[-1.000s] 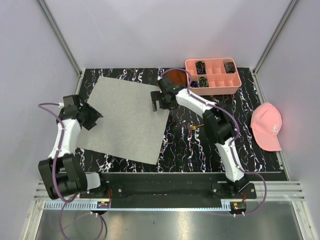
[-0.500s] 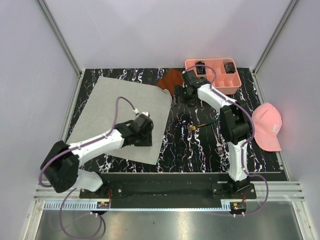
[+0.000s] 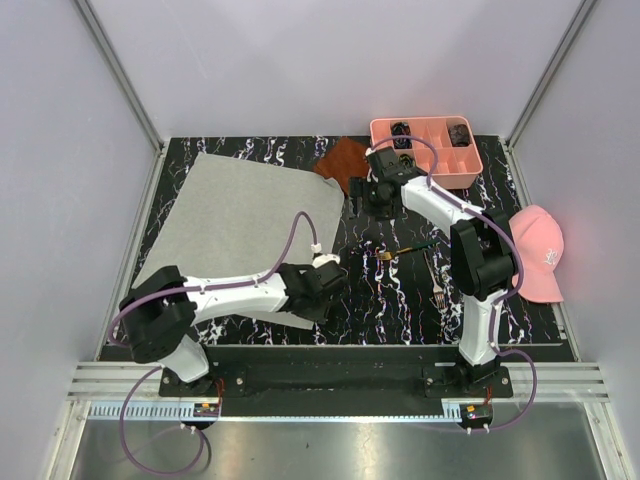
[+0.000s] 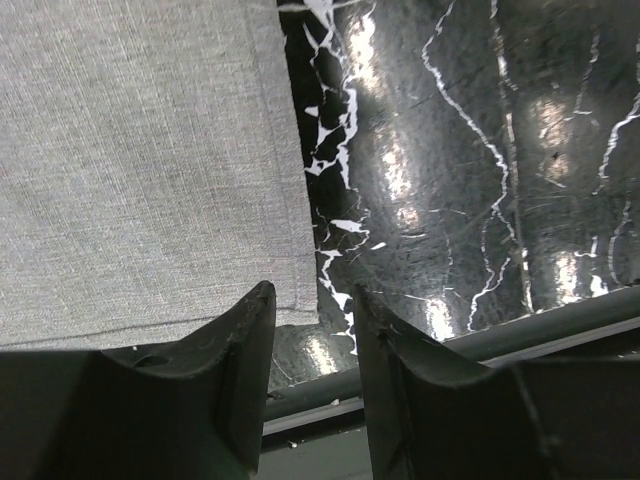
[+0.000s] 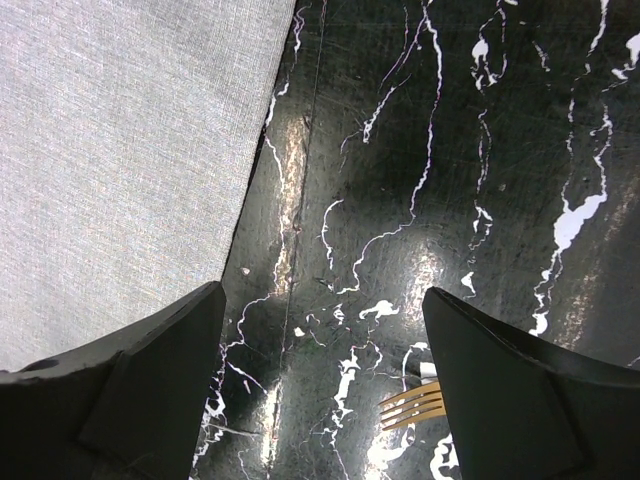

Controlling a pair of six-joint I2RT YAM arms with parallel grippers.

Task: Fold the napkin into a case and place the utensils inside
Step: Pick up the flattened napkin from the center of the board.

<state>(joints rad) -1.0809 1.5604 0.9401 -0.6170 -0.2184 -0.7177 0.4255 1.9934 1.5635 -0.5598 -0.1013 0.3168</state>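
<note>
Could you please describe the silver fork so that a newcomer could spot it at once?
On the black marbled table, look in the stretch between the large grey napkin and the pink cap. The silver fork lies there near the front, left of the right arm. It is plain silver, unlike the dark utensil with gold tines beside it.

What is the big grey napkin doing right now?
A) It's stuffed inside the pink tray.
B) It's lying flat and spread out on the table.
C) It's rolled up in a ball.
B: the napkin lies unfolded and flat on the black marbled table.
</note>
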